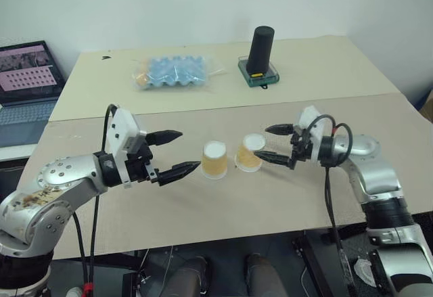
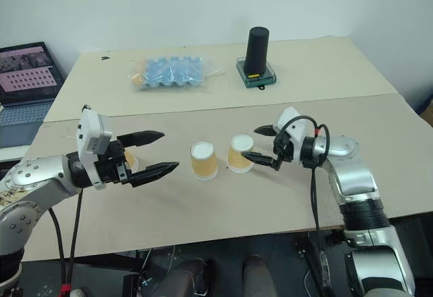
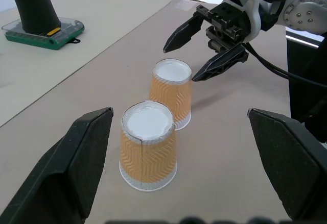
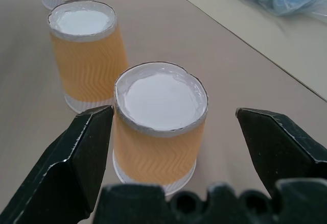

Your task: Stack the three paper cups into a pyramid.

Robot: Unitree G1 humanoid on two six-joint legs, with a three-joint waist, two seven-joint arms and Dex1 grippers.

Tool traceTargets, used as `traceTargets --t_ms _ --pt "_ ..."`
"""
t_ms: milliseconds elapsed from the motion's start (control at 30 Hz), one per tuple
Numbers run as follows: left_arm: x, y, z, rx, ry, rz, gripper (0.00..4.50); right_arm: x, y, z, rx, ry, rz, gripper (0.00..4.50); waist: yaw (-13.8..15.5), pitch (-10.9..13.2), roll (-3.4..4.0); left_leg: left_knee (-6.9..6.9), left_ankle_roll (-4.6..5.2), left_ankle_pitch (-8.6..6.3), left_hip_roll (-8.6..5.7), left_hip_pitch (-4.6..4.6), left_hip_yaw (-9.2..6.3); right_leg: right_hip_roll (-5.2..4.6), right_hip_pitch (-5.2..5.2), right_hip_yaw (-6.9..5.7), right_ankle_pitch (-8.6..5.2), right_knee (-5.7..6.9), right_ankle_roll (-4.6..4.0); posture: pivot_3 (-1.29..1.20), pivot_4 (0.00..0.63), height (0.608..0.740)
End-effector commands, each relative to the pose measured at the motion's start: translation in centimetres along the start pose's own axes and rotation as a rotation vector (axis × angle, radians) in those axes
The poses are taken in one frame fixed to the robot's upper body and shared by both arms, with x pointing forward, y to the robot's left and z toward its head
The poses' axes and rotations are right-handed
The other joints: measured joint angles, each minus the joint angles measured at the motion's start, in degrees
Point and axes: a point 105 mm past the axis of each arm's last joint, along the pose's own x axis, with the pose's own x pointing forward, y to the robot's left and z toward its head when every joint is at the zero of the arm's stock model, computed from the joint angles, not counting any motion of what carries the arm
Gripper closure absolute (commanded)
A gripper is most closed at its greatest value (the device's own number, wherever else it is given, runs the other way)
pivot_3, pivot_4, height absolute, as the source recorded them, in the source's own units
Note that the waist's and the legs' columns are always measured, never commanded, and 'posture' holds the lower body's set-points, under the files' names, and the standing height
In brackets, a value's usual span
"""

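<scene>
The right gripper point(image 1: 276, 143), two black fingers on a silver arm at centre right of the left eye view, stands spread wide with nothing between its fingers. Its tips sit just beside a small tapered orange-tan paper cup with white base up point(image 1: 249, 153), which looks to be standing free on the table. The left gripper point(image 1: 174, 153), at centre left, is likewise released and empty, and points toward a second alike inverted cup point(image 1: 214, 160).

These two cups stand side by side at mid-frame, near each other but with a narrow gap, both upside down on the tan board table point(image 1: 270, 202). The third orange-tan cup point(image 2: 130, 160) shows in the right eye view, partly hidden behind the left gripper's fingers, well apart from the pair.

My reading is that the base row is set and the top cup is not yet placed. The next move calls for grasping the third cup and setting it, inverted, across the two white bases; the gap between them may want closing first.

In the upper part of the frame lies a clear plastic pack holding a blue egg tray point(image 1: 174, 71), and a tall black cylinder point(image 1: 260, 49) stands on a green-edged clear case point(image 1: 258, 77).
</scene>
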Motion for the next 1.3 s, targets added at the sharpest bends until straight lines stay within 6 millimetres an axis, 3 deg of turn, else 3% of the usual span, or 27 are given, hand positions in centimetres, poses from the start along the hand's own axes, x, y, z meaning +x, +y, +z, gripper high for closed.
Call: traceTargets --t_ms 33,133,200,267,333,400,533,667,867,1067,1300 --pt "-0.1 -0.2 0.8 0.033 -0.017 -0.005 0.0 -1.4 0.2 2.1 -0.022 -0.06 -0.01 0.05 0.0 0.0 0.0 0.0 0.0 0.0 0.0 0.0 0.01 0.0 0.0 0.01 0.0 0.0 0.0 0.0 0.15 0.728" --pt "0.0 0.0 0.7 0.036 -0.017 0.01 0.0 -2.3 0.3 2.5 -0.01 -0.065 -0.029 0.05 0.1 0.0 0.0 0.0 0.02 -0.02 0.0 -0.01 0.01 -0.01 0.0 0.01 0.0 -0.01 0.0 0.0 0.15 0.728" --pt "0.0 0.6 0.9 0.037 -0.042 0.068 0.0 -4.2 -2.1 2.2 0.005 -0.047 -0.187 0.05 0.1 0.0 0.0 0.0 0.03 -0.03 0.0 0.0 0.03 -0.01 0.02 0.03 0.0 -0.02 0.0 0.0 0.15 0.728" --pt "-0.1 2.5 1.3 0.058 -0.097 0.246 0.0 -6.4 -5.4 1.3 0.028 0.002 -0.422 0.05 0.3 0.0 0.0 0.0 0.04 -0.03 0.0 0.01 0.04 -0.03 0.02 0.03 0.0 -0.02 0.0 0.0 0.15 0.728" --pt "-0.8 4.6 1.6 0.08 -0.149 0.457 0.0 -8.0 -7.2 0.2 0.036 0.051 -0.592 0.05 0.8 0.0 -0.03 0.02 0.03 -0.03 0.0 0.03 0.06 -0.03 0.07 0.03 0.03 -0.04 -0.04 0.0 0.15 0.728" --pt "-1.7 5.8 1.7 0.069 -0.21 0.632 0.0 -9.1 -7.6 -0.6 0.072 0.073 -0.674 0.05 1.3 0.0 -0.06 0.03 -0.02 0.0 0.0 0.02 0.11 -0.04 0.07 0.04 0.06 -0.05 -0.09 0.0 0.15 0.728" --pt "-1.1 4.4 0.9 0.024 -0.227 0.647 0.0 -10.5 -6.5 -2.2 0.064 0.132 -0.718 0.05 1.4 -0.1 -0.09 0.03 -0.21 0.12 0.12 -0.03 0.25 -0.02 0.01 0.19 0.07 -0.12 -0.11 0.0 0.15 0.728" --pt "-1.1 5.0 1.3 0.033 -0.238 0.642 0.0 -9.3 -4.5 -3.3 0.028 0.188 -0.672 0.05 1.5 -0.1 -0.09 0.07 -0.06 0.01 0.12 -0.02 0.45 0.1 -0.02 0.35 0.07 -0.04 -0.1 0.0 0.15 0.728" --pt "-0.6 6.0 2.8 0.064 -0.259 0.585 0.0 -4.5 -3.0 -1.3 0.054 0.028 -0.647 0.05 0.6 -0.1 -0.17 0.11 -0.06 -0.04 0.31 0.4 0.77 0.13 0.22 0.38 0.31 0.01 -0.1 0.0 0.15 0.728" --pt "-0.2 6.0 4.2 0.08 -0.287 0.553 0.0 -1.5 -2.5 -0.9 0.105 -0.057 -0.641 0.05 0.6 -0.1 -0.22 0.11 -0.07 -0.02 0.27 0.43 0.77 0.13 0.22 0.33 0.36 -0.01 -0.12 0.0 0.15 0.728" --pt "-0.6 6.2 4.7 0.081 -0.298 0.557 0.0 -1.3 -2.6 -0.6 0.116 -0.089 -0.64 0.05 0.7 -0.1 -0.22 0.1 -0.22 0.07 0.26 0.27 0.79 0.13 0.05 0.34 0.36 -0.09 -0.11 0.0 0.15 0.728"
